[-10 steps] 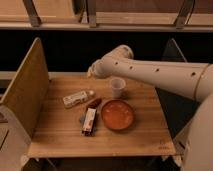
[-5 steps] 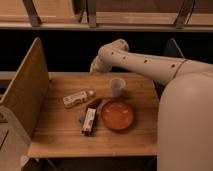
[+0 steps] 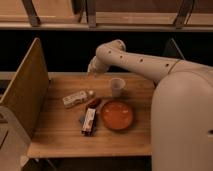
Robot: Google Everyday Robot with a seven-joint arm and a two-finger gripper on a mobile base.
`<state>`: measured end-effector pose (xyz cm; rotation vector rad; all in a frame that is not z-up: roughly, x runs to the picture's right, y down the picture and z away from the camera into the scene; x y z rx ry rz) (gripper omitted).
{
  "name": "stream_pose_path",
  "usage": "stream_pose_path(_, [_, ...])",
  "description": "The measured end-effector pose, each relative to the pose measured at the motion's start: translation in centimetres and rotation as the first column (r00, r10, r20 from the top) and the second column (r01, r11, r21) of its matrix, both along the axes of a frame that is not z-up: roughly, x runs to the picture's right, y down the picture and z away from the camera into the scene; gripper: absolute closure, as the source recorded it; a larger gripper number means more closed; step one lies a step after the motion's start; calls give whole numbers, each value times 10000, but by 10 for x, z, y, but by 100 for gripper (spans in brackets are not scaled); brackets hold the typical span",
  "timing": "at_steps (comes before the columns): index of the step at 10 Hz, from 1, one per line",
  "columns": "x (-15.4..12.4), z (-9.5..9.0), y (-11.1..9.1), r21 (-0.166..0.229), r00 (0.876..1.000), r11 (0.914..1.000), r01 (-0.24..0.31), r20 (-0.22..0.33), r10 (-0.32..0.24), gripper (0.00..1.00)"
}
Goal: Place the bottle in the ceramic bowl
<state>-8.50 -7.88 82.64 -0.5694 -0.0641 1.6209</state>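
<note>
Camera view: approach step, no grasp yet. Gripper (image 3: 93, 69) above the wooden surface's (image 3: 60, 140) back edge, seemingly empty; cannot tell how wide. Whitish cylindrical bottle (image 3: 77, 98) on its side near the glossy orange-red ceramic bowl (image 3: 117, 116), not touching. Next: lower toward the bottle, clear of the translucent cup (image 3: 117, 86), grip across its smooth round body.

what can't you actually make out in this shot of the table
- Camera view: the table's right side is hidden by the robot's arm and body.
- The bottle's label text is too small to read.
- The dark red thing between the packet and ceramic bowl is too small to identify.
- The gripper, over the table's far edge behind the bottle, is hard to tell from the arm's end.
</note>
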Motion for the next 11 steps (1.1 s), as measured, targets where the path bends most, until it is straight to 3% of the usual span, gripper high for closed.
stream_pose_path(2, [-23, 17, 18, -898, 9991, 9951, 417, 142, -406, 65])
stream_pose_path(4, [-37, 30, 27, -1314, 9962, 9875, 873, 196, -854, 72])
stream_pose_path(5, [-44, 32, 29, -1431, 9942, 9838, 1076, 212, -1056, 72])
stream_pose_path(9, [-42, 33, 28, -1436, 9945, 9841, 1043, 195, -1026, 72])
stream_pose_path(10, [-45, 34, 30, -1506, 9963, 9850, 847, 282, -813, 72])
stream_pose_path(11, [-52, 39, 36, -1753, 9989, 9840, 324, 380, -261, 72])
